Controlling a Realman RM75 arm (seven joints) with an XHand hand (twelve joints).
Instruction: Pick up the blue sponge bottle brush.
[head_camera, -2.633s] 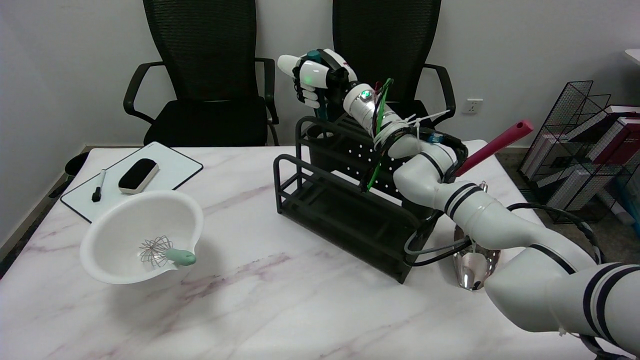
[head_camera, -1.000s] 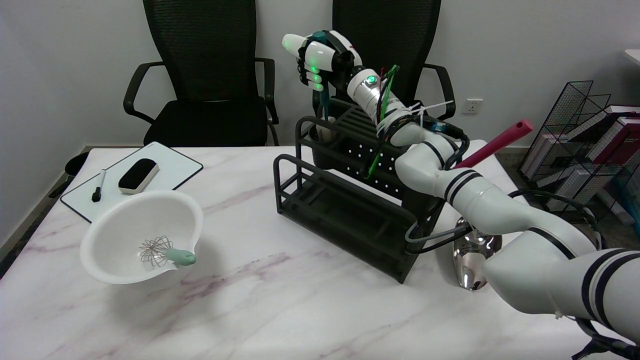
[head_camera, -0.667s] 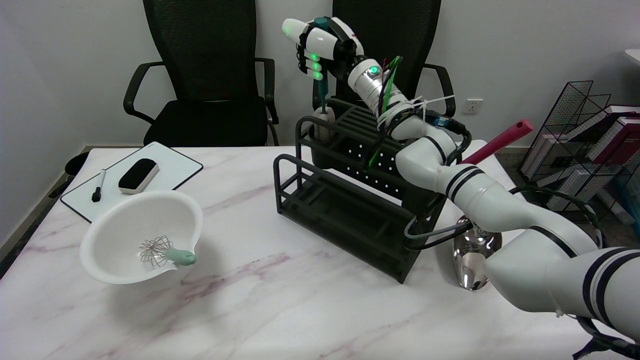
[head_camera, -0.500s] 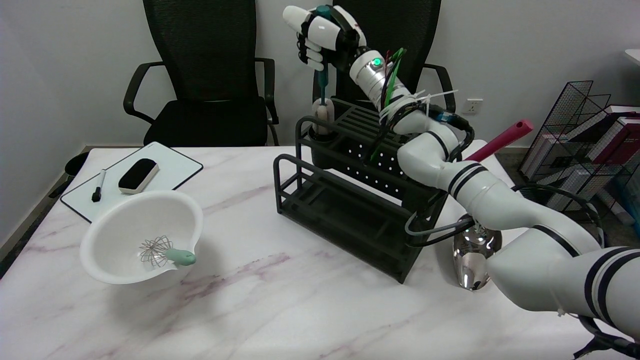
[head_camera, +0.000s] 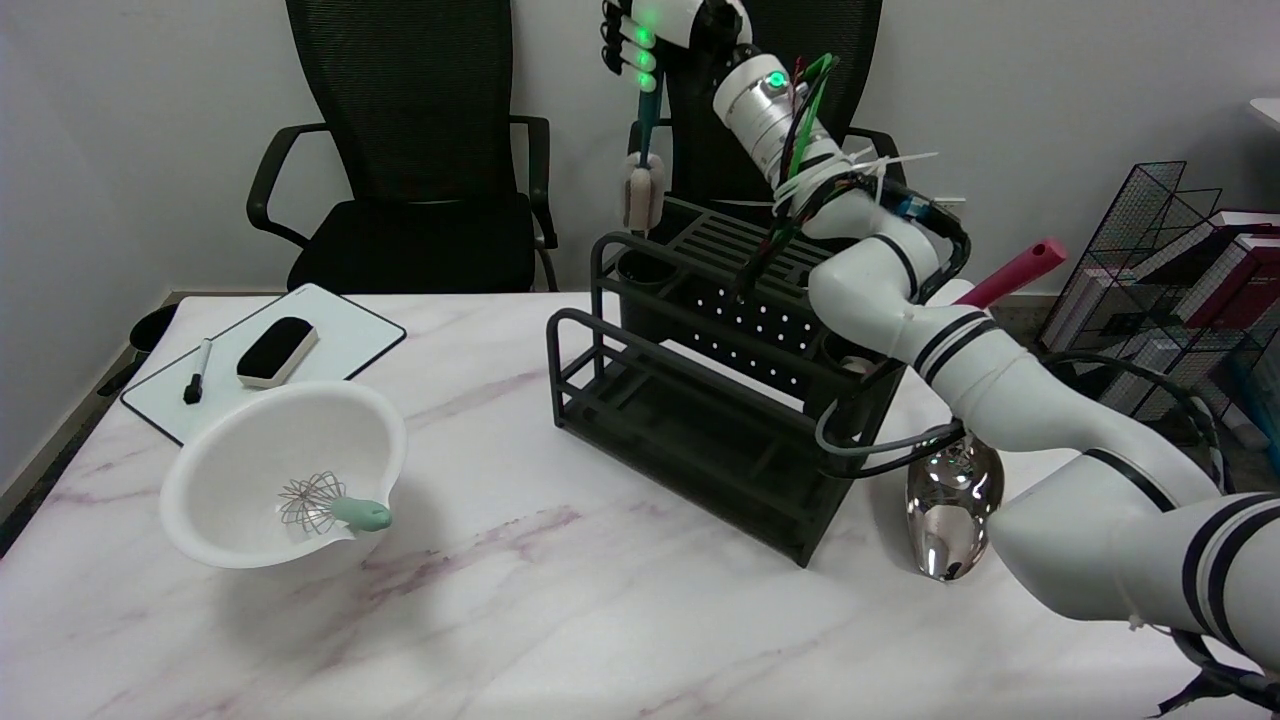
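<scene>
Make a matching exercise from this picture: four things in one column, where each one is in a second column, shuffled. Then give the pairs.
Things
1. bottle brush
2. whisk
3. eraser
4. marker

Places
A. lying in the white bowl
B. on the whiteboard, right of the marker
C. held in the air by the right hand, above the black rack
D. near the whiteboard's left edge

Pairs: 1-C, 2-A, 3-B, 4-D

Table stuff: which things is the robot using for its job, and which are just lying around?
Job: bottle brush, gripped in the right hand, lifted above the black rack.

Lying about: white bowl with whisk, whiteboard, eraser, marker, ladle.
</scene>
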